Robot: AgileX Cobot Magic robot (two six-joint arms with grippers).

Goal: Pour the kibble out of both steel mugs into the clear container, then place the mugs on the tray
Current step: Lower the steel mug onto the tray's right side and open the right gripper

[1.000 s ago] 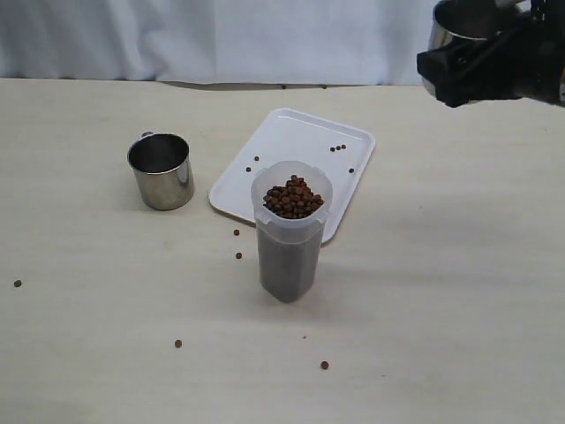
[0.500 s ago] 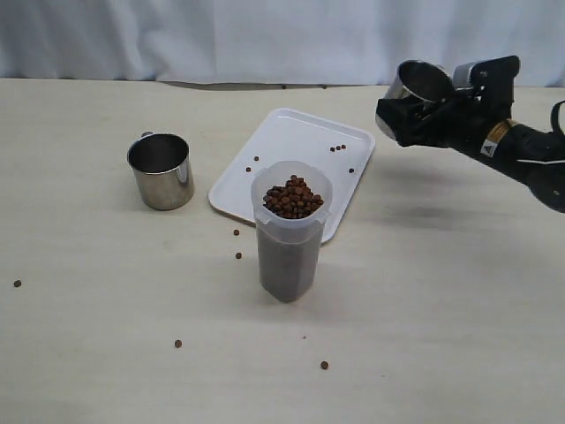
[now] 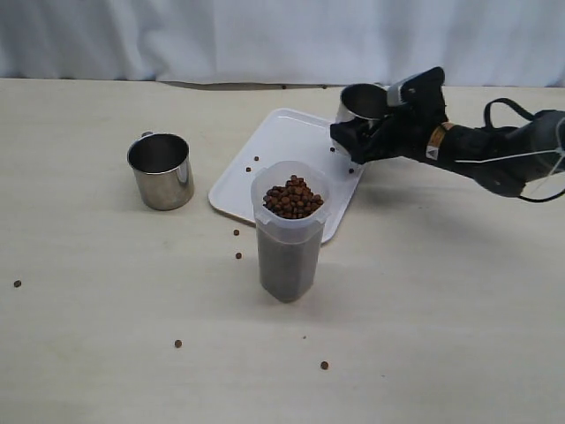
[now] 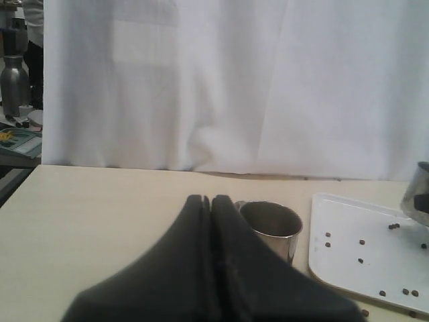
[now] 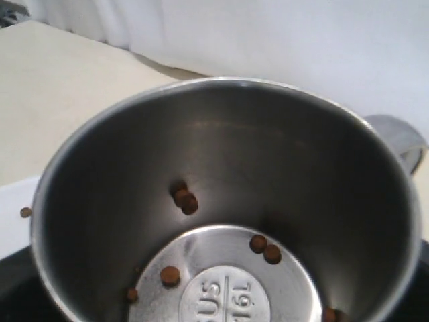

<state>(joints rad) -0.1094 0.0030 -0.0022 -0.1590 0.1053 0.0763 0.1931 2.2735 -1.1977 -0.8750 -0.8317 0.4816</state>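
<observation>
The clear container (image 3: 290, 238) stands in the middle of the table, with kibble in it to below the rim. Behind it lies the white tray (image 3: 282, 146). My right gripper (image 3: 366, 137) is shut on one steel mug (image 3: 362, 102), held upright at the tray's far right corner; whether it touches the tray I cannot tell. A few pellets (image 5: 265, 248) lie in this mug (image 5: 221, 154). The other steel mug (image 3: 161, 170) stands on the table left of the tray. My left gripper (image 4: 210, 201) is shut and holds nothing, with that mug (image 4: 271, 225) just beyond it.
Loose kibble lies on the tray (image 3: 338, 148) and on the table, such as the pellets (image 3: 237, 255) left of the container and another pellet (image 3: 324, 365) in front of it. A white curtain hangs behind the table's far edge.
My right arm has come down and to the left from the upper right, carrying the mug to the tray's far right corner. The container and the other mug have not moved.
</observation>
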